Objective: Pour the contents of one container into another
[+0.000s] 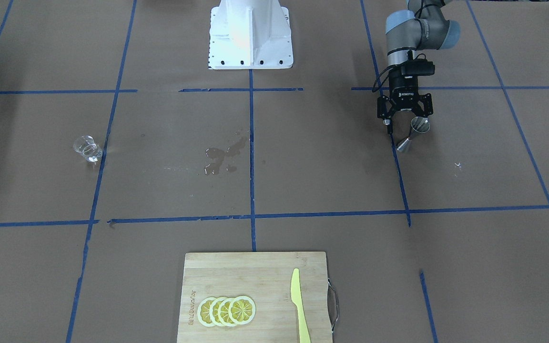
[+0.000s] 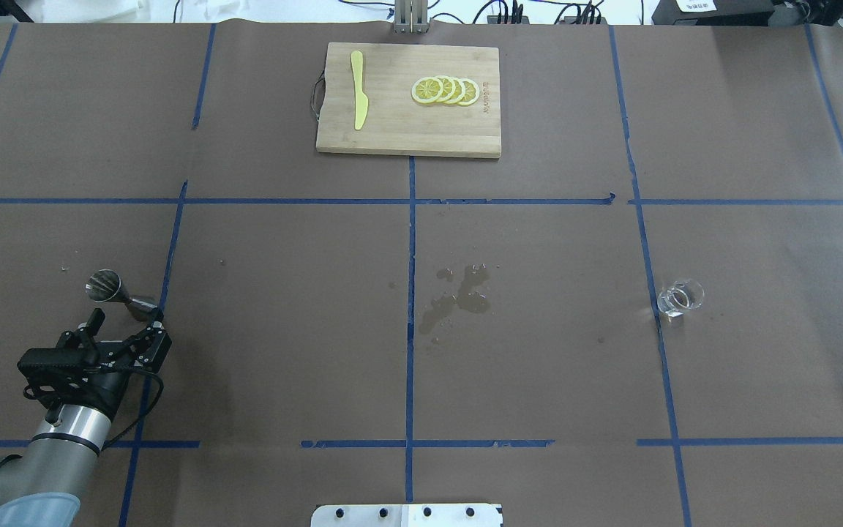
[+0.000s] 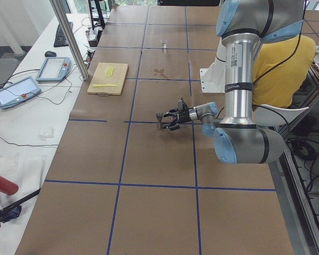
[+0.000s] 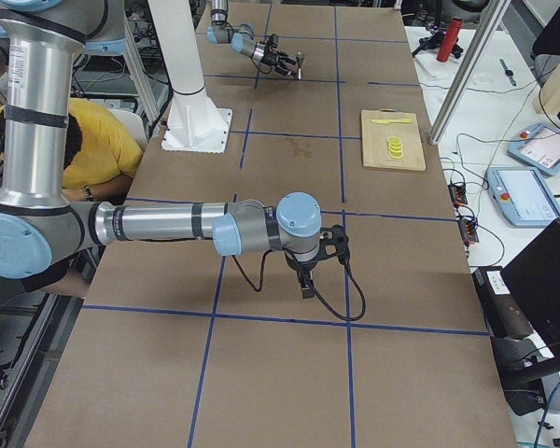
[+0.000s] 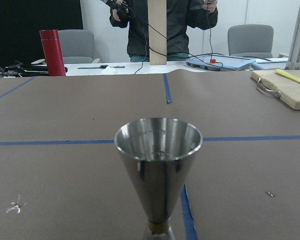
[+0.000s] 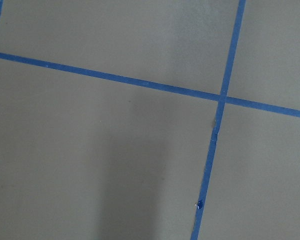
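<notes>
Overhead exterior: a shiny steel hourglass jigger [image 2: 115,290] stood just before the left gripper [image 2: 127,316], its jaws spread, its black body marked ROBOTIQ. The squat clear glass cup [image 2: 680,297] sat well apart on the table; the right gripper [image 4: 304,280] was spread wide.

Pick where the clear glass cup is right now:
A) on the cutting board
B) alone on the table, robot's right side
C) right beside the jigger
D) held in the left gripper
B: the glass cup stands by itself on the table in the robot's right half, far from the jigger and the open left gripper, and off the cutting board.
</notes>
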You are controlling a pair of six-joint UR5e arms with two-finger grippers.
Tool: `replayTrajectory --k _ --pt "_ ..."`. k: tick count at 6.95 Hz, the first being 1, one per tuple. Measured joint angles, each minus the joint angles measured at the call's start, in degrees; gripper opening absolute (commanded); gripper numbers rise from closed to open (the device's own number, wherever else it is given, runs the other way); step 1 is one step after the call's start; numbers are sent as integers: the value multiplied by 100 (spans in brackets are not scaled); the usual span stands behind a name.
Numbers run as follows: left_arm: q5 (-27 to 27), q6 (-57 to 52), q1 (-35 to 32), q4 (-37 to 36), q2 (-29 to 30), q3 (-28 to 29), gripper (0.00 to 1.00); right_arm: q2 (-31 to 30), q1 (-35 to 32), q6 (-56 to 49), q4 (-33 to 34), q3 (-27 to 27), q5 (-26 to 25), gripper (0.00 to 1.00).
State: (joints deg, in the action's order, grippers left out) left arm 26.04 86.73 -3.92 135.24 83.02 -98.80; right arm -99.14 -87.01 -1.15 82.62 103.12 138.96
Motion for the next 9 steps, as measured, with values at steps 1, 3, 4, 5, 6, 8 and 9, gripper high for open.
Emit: replayTrajectory --k 1,3,4,5,6,8,9 --pt "3 -6 -67 -1 13 11 93 0 0 -1 0 -2 0 100" --pt "11 -39 -242 7 26 75 93 6 0 -7 0 -2 0 100" --pt "14 -81 -303 14 47 123 93 7 0 -8 0 -5 0 100" --pt "14 -123 -353 20 116 194 92 8 0 -8 0 -8 -2 100" --pt "13 -170 -404 25 237 297 87 9 0 -8 0 -10 -6 100" --pt "7 -239 -462 119 386 435 71 15 0 -9 0 -14 -9 100" --pt "6 -352 -499 249 399 453 59 16 0 -8 -2 -16 -9 100"
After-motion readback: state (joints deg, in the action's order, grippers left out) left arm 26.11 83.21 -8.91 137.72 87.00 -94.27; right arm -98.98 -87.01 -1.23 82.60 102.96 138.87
